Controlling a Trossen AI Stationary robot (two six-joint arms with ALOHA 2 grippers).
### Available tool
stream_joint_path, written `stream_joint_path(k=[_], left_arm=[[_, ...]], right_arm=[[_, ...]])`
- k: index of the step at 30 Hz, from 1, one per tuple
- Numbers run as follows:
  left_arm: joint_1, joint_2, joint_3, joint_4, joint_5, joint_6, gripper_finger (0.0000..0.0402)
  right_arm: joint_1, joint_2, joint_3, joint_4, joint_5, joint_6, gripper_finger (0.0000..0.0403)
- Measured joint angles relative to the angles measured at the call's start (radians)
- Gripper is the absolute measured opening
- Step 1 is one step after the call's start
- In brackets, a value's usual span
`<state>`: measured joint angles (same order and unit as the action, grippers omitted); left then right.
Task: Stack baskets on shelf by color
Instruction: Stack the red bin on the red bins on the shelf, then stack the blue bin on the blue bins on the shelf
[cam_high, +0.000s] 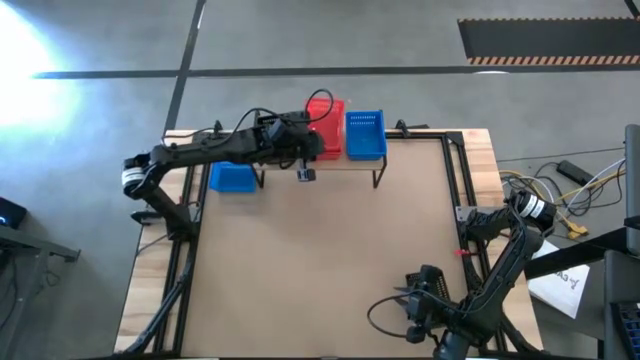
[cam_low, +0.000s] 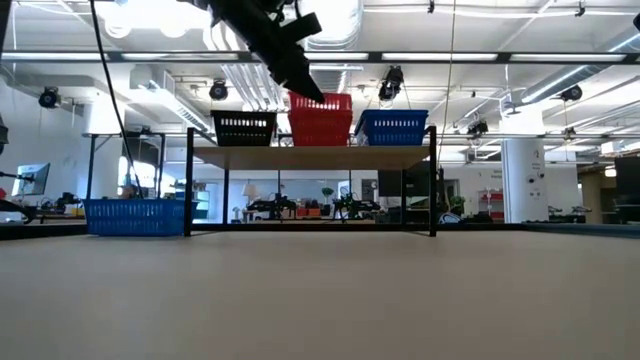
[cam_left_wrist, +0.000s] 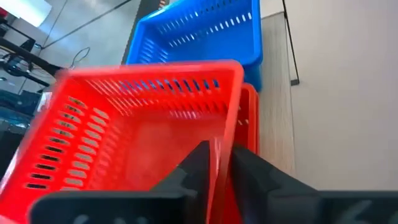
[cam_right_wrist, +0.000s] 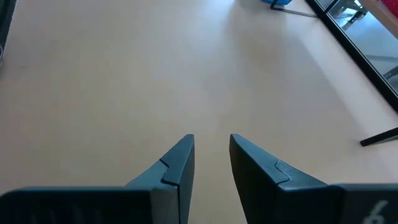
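Note:
The shelf (cam_low: 310, 157) stands at the table's far edge. It carries a black basket (cam_low: 244, 128), a red stack (cam_low: 321, 118) and a blue basket (cam_low: 393, 127) (cam_high: 365, 135). Another blue basket (cam_high: 232, 178) (cam_low: 135, 215) rests on the table left of the shelf. My left gripper (cam_high: 312, 148) (cam_low: 300, 78) is over the shelf's middle, shut on the upper red basket (cam_left_wrist: 143, 124), which sits over a lower red basket (cam_left_wrist: 249, 118). My right gripper (cam_high: 415, 300) (cam_right_wrist: 211, 155) is open and empty near the table's front right. My left gripper holds the upper red basket by its side wall toward the table's near edge (cam_left_wrist: 225, 134), one finger inside (cam_left_wrist: 196, 165) and one outside (cam_left_wrist: 252, 171). The fingers slant down from above and from the table's left. The basket sits slightly tilted over the lower red basket.
Black frame rails (cam_high: 455, 180) run along the table's sides. The shelf's thin black legs (cam_low: 432, 190) stand on the table. The wide middle of the tabletop (cam_high: 330, 250) lies bare between the shelf and my right arm.

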<state>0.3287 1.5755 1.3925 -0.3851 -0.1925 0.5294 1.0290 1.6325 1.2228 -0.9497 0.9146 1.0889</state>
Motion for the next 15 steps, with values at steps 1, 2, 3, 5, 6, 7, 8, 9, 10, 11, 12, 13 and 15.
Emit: stream_joint_path(k=[1, 2, 3, 5, 6, 7, 8, 9, 10, 11, 12, 13, 15], left_arm=[[-0.001, -0.002, 0.002, 0.000, 0.000, -0.007, 0.0052], [-0.002, -0.003, 0.005, 0.000, 0.000, -0.020, 0.0062], [-0.004, -0.003, 0.010, 0.000, 0.000, -0.030, 0.0071], [-0.008, -0.003, 0.022, -0.015, 0.000, -0.063, 0.0087], [-0.010, -0.003, 0.028, -0.020, -0.001, -0.076, 0.0093], [-0.013, -0.003, 0.032, -0.019, -0.001, -0.083, 0.0098], [-0.017, -0.003, 0.034, -0.019, -0.001, -0.091, 0.0102], [-0.020, -0.004, 0.036, -0.019, -0.002, -0.104, 0.0105], [-0.023, -0.006, 0.036, -0.022, -0.001, -0.109, 0.0107], [-0.028, -0.007, 0.037, -0.024, -0.001, -0.113, 0.0109], [-0.032, -0.012, 0.038, -0.025, -0.001, -0.119, 0.0109], [-0.036, -0.019, 0.038, -0.026, -0.002, -0.130, 0.0109], [-0.050, -0.044, 0.038, -0.041, -0.007, -0.158, 0.0109]], right_arm=[[0.000, 0.000, 0.000, 0.000, 0.000, 0.000, 0.0095], [0.000, 0.000, 0.000, 0.000, 0.000, 0.000, 0.0095], [0.000, 0.000, 0.000, 0.000, 0.000, 0.000, 0.0095], [0.000, 0.000, 0.000, 0.000, 0.000, 0.000, 0.0092], [0.000, 0.000, 0.000, 0.000, 0.001, 0.000, 0.0091], [0.000, 0.000, 0.000, 0.000, 0.001, 0.000, 0.0089], [0.000, 0.000, 0.000, 0.000, 0.001, 0.000, 0.0088], [0.000, 0.000, 0.000, 0.000, 0.001, 0.000, 0.0087], [0.000, 0.000, 0.000, 0.000, 0.001, 0.000, 0.0085], [0.000, 0.000, 0.000, 0.000, 0.001, 0.000, 0.0084], [0.000, 0.000, 0.000, 0.000, 0.001, 0.000, 0.0083], [0.000, 0.000, 0.000, 0.000, 0.001, 0.000, 0.0082], [0.000, 0.000, 0.000, 0.000, 0.001, 0.000, 0.0082]])
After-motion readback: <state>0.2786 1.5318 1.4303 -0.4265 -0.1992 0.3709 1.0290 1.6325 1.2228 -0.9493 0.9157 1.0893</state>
